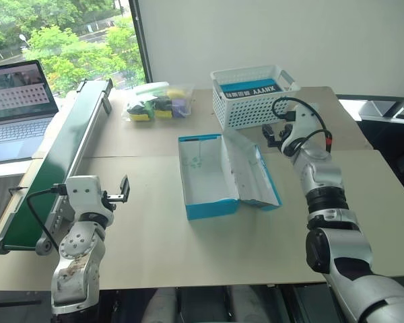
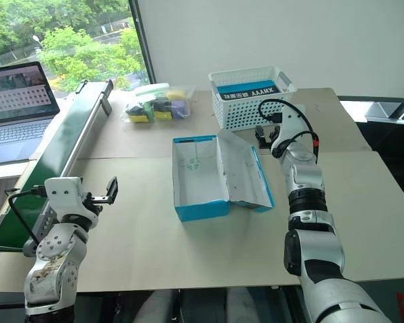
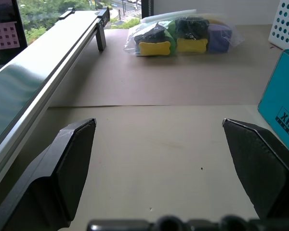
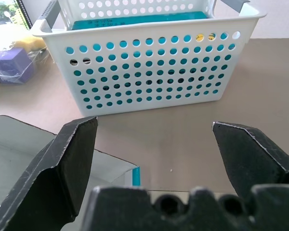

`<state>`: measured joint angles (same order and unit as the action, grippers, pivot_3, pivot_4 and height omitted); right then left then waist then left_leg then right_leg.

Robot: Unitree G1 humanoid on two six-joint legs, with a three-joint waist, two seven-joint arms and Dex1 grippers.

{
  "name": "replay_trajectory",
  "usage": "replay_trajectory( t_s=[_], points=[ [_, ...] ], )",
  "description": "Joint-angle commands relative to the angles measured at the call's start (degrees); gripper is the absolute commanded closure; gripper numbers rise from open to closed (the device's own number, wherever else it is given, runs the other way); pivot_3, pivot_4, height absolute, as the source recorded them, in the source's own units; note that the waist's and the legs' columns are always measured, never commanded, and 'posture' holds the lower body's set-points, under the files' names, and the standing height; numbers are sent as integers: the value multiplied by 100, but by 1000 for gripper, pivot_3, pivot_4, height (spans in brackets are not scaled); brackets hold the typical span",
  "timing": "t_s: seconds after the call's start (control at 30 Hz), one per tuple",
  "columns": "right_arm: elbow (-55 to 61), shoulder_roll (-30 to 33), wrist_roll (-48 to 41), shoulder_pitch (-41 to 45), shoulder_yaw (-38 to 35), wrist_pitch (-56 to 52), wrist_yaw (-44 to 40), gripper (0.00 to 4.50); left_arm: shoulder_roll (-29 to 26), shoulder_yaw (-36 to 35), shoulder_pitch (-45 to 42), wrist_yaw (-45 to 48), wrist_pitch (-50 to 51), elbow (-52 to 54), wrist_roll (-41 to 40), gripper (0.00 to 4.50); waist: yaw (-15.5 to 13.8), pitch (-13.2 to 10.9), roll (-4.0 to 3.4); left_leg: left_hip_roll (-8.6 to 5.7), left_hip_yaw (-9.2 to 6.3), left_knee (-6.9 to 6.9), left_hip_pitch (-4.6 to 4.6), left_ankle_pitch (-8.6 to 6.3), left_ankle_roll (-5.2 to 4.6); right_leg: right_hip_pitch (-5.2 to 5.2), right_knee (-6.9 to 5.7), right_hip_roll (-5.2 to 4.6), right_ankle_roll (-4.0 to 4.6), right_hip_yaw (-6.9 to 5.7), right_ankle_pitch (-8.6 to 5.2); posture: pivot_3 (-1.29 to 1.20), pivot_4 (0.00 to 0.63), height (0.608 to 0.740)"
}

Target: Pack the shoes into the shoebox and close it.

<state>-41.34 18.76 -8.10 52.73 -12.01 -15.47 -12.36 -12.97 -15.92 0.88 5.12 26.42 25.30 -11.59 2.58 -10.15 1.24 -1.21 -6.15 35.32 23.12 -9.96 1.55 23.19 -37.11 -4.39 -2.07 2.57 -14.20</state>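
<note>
I see the bright cyan-blue cardboard shoebox [image 1: 205, 176] lying mid-table, its hinged lid flipped open to the right, white inside with small teal marks, nothing in it. Just behind it stands a white perforated plastic basket [image 1: 252, 97] holding a teal box. My right gripper [image 4: 156, 159] hovers between them, fingers spread, gripping nothing. My left gripper [image 3: 161, 168], also spread and empty, is near the table's left edge.

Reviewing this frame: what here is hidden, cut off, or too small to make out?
- White basket: contents beyond a teal top; the perforated wall screens them in the right wrist view.
- Clear bag: items inside too small to identify in the head views.
- Laptop: cut by the picture's left edge; screen content unreadable.
- Shoebox: printed text cut off in the left wrist view.
</note>
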Motion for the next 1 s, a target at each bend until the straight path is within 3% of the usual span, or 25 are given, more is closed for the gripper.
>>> replay_trajectory(
  t_s=[0.03, 0.13, 0.2, 0.33, 0.4, 0.57, 0.7, 0.83, 1.0],
  points=[
    [818, -165, -527, 251, -61, -433, -308, 63, -68, -84, 115, 111, -162, 272, -68, 0, 0, 0, 0, 0, 0, 0, 0, 0, 0, 0, 0, 0, 0, 0, 0, 0, 150, 729],
    [2353, -613, -1819, 609, 67, -1453, -1366, 63, -197, -574, 506, 433, -292, 447, -434, 0, 165, -4, -6, 8, 5, -3, 6, -2, -3, 15, -3, 3, 6, 10, 5, 0, 150, 729],
    [2929, -649, -2228, 740, 225, -1923, -1779, 63, -325, -910, 693, 600, -324, 465, -638, 0, 222, -7, -11, 15, 6, -7, 14, -3, -5, 36, -14, 8, 12, 12, 8, 0, 150, 729],
    [3845, -684, -3074, 886, 474, -2700, -2504, 63, -700, -1440, 1209, 1084, -369, 471, -952, 0, 107, -1, -2, 16, 5, -7, 19, -3, -5, 58, -40, 9, 16, 3, 1, 0, 150, 729],
    [4407, -670, -3348, 745, 955, -2990, -3026, 63, -973, -1710, 1650, 1403, -436, 387, -945, 0, 70, 3, 6, 12, 2, -6, 6, -4, -4, 33, -27, 4, 15, -4, -2, 0, 150, 729],
    [5240, -393, -2965, 159, 2334, -2911, -3857, 63, -1224, -2455, 2269, 1939, -427, 228, -1453, 0, 44, 4, 8, 15, 2, -6, -3, -6, -1, 13, 2, 2, 14, -8, 0, 0, 150, 729],
    [5262, -332, -1931, -256, 3454, -2293, -3785, 63, -1471, -2980, 2824, 2546, -491, -149, -1661, 0, 13, 9, 15, 19, 2, -7, -5, -7, 1, 19, 3, 3, 17, -13, -3, 0, 150, 729],
    [4919, -802, -1304, -627, 3714, -1940, -3090, 63, -1635, -3457, 3001, 2787, -610, -540, -1836, 0, 16, 12, 20, 23, 4, -12, -2, -11, 8, 35, 0, 4, 24, -12, -8, 0, 150, 729],
    [4580, -897, -490, -984, 3793, -1603, -2426, 63, -1591, -3574, 3056, 2767, -711, -571, -1851, 0, -18, 23, 39, 21, 3, -12, 9, -13, 13, 46, 0, 0, 26, -12, -7, 0, 150, 729]
  ],
)
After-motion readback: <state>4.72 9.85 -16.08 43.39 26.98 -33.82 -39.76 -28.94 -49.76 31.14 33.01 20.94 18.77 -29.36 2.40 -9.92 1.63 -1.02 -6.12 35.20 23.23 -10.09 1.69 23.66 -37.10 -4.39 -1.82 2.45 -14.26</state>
